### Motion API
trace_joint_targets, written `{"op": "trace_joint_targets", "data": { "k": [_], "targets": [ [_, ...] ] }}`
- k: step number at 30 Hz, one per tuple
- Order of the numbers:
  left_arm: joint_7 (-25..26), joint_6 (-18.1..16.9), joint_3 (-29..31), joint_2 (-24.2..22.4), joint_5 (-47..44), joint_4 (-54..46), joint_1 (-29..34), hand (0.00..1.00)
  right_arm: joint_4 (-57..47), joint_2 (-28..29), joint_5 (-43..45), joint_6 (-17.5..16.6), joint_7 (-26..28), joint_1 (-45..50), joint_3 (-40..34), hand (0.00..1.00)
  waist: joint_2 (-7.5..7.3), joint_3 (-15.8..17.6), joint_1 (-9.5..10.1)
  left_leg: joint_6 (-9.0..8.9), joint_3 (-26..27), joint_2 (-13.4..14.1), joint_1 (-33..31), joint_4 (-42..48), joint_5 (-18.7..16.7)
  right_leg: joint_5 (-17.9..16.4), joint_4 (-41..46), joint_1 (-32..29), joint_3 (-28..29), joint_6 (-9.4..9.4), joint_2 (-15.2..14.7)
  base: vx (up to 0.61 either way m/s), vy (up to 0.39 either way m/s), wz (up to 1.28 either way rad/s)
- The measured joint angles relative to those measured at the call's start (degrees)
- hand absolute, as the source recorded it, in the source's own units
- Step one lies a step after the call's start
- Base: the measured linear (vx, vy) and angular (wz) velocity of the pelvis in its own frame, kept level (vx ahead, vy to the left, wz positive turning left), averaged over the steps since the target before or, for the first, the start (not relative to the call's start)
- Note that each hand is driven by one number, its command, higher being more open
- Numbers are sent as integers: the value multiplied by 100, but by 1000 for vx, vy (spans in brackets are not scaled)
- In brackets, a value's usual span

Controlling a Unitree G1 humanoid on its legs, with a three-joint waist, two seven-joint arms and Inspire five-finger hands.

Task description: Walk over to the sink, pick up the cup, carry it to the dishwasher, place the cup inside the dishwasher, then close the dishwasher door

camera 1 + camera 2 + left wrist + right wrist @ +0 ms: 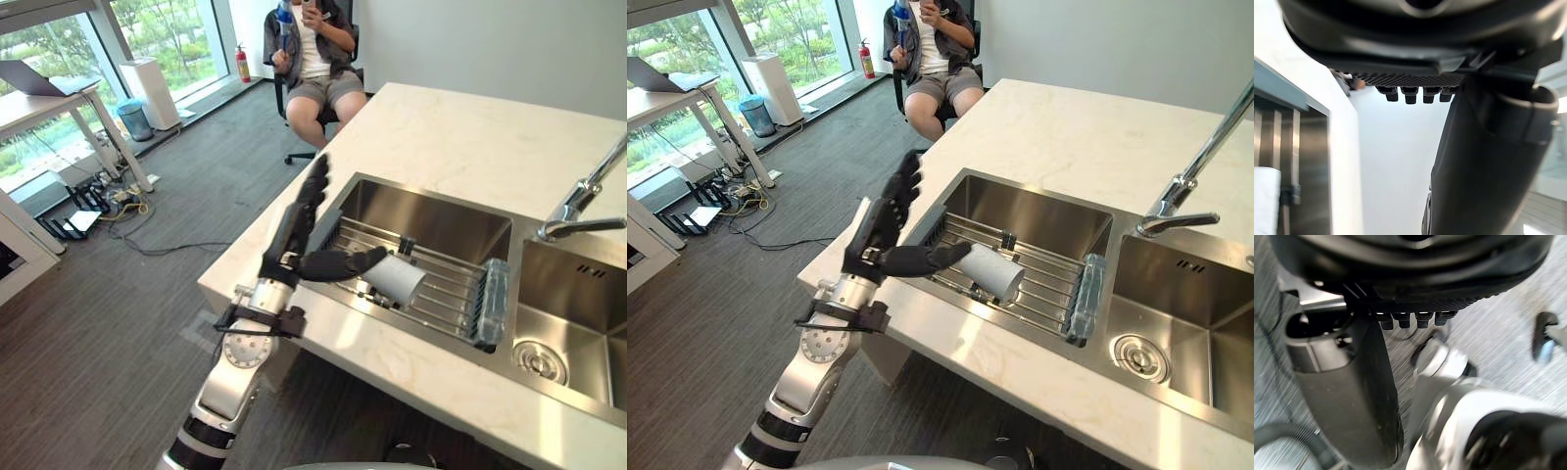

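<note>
We find the cup [397, 279] lying on its side on the rack [453, 294] inside the sink [423, 221]. The left hand [289, 240] stands over the sink's left rim, fingers straight, thumb spread toward the cup, grasping nothing. The right hand [1352, 382] is likewise open-fingered and empty.

White cup [400, 279] lies on its side on a wire rack [448, 294].
</note>
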Motion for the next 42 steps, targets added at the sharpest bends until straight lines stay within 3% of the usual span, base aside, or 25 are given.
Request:
{"op": "trace_joint_targets", "data": {
  "k": [8,12,16,19,22,32,35,37,38,39,40,41,42],
  "targets": [
    [-809,-30,-129,414,-112,-66,-22,100,436,-72,38,-31,178,-325,166,100,66,55,-93,1,223,-139,-5,27,12,326,-859,280,239,103,86,42,13,-7],
    [-1459,273,-612,989,-91,168,-98,100,436,-110,-89,-18,203,-328,161,100,93,115,-237,1,219,-216,-3,42,12,738,-1562,596,267,104,129,-46,21,-3],
    [-1507,476,-777,1396,125,625,-116,100,418,-131,-88,89,295,-403,163,100,111,172,-271,2,267,-316,-13,-11,8,806,-2040,705,293,154,133,-100,-7,-15],
    [-1278,435,-761,1710,527,803,-231,100,376,-172,-88,114,310,-425,158,100,168,336,-358,-9,289,-278,-36,-80,-114,779,-2073,666,269,199,173,-189,-10,2],
    [-956,266,-650,1911,640,805,-260,100,342,-183,-84,105,384,-334,145,100,108,370,-355,-2,365,-292,-83,2,-204,812,-2074,608,360,242,143,-136,5,-14],
    [843,-423,-80,1419,1319,749,-961,100,402,-250,-87,83,500,-196,-401,100,284,322,-553,-3,398,-337,-235,-52,-25,945,-2035,363,453,223,158,14,3,-4],
    [1401,-658,180,1182,1376,553,-972,100,481,-266,-88,83,547,-246,-489,100,385,381,-537,83,459,-266,-373,277,-148,779,-1888,309,438,340,140,-12,-9,2],
    [1607,-812,354,1008,1364,551,-1004,100,475,-371,-96,86,546,-271,-474,100,648,519,-519,158,512,7,-483,683,-494,360,-1069,62,472,335,174,-45,-47,-5],
    [1676,-852,491,957,1359,555,-997,100,448,-430,-141,94,543,-239,-427,100,774,563,-489,207,527,133,-490,969,-665,-276,144,-311,609,264,178,-13,-90,-8],
    [1685,-950,644,991,1356,546,-960,100,392,-428,-216,118,540,-149,-387,100,733,551,-465,270,486,107,-465,1315,-750,-900,1129,-505,678,93,190,47,-147,0],
    [1687,-1007,709,1008,1352,521,-935,100,378,-422,-260,129,537,-120,-402,100,653,571,-484,301,454,103,-571,1718,-764,-1207,1178,-487,765,-99,174,61,-228,4],
    [1688,-1077,736,921,1349,483,-778,100,389,-512,-346,133,504,-109,-504,100,622,652,-460,688,247,203,-1012,2763,-560,-1382,1058,-310,881,-58,169,81,-258,-29],
    [1647,-1100,643,936,1350,360,-551,100,356,-569,-360,126,487,-96,-523,100,612,660,-321,760,-29,111,-1227,3132,-506,-1287,719,-44,1072,-78,167,61,-215,-46]
  ]
}}
